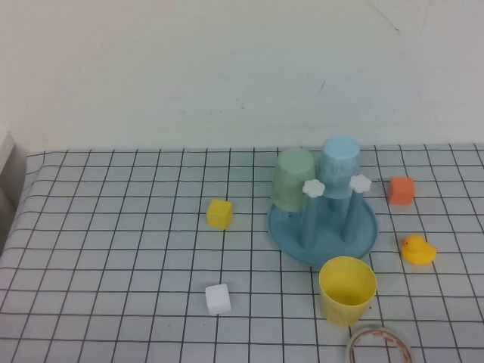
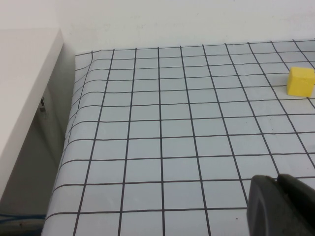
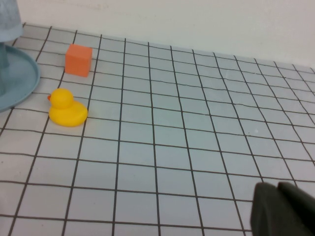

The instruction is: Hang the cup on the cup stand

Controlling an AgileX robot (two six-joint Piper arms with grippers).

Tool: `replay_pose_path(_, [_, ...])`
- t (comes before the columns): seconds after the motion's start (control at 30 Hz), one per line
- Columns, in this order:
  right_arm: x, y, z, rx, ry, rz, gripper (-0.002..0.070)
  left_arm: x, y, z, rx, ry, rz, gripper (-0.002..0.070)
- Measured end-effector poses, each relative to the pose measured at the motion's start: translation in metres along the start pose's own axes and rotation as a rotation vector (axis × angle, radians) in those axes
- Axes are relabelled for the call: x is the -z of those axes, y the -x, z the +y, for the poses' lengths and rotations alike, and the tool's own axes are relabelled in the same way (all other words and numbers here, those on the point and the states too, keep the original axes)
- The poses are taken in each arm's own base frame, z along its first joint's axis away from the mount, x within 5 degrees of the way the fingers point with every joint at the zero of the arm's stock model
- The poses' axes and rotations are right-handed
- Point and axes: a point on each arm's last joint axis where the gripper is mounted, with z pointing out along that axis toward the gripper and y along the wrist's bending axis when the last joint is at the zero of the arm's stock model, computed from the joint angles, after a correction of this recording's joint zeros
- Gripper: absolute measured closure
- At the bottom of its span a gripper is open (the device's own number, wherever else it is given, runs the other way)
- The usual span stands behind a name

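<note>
Tape roll (image 1: 380,344) at the near edge, yellow cup (image 1: 347,290) upright just behind it, touching the cup stand (image 1: 323,227) rim. Stand holds green cup (image 1: 293,179) and blue cup (image 1: 339,166) upside down. Left gripper (image 2: 280,206) and right gripper (image 3: 283,209) well above bare worktop (image 1: 113,249); both are shut on nothing.

the checked table (image 1: 113,227) carries the cup stand (image 1: 287,234), yellow cup (image 1: 347,291), blocks, duck (image 1: 417,250) and tape roll (image 1: 378,346).
</note>
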Motion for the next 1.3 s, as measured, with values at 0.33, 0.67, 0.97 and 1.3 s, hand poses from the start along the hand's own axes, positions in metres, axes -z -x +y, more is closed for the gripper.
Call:
replay_pose_path(0.33, [0.000,0.000,0.000,0.000,0.000,0.000,0.0678,0.000,0.000,0.000,0.000,0.000,0.000,0.0677])
replay_pose_path(0.67, [0.000,0.001,0.000,0.002,-0.002,-0.010,0.0678,0.000,0.005,0.000,0.002,-0.006,-0.065,0.0676])
replay_pose_path(0.97, [0.002,0.020,-0.003,0.000,-0.040,-0.243,0.0678,0.013,0.047,-0.004,0.004,-0.046,-0.555,0.0676])
replay_pose_path(1.3, [0.008,0.036,-0.006,-0.065,-0.060,-0.437,0.0678,0.037,0.073,-0.006,0.004,-0.077,-0.942,0.0677])
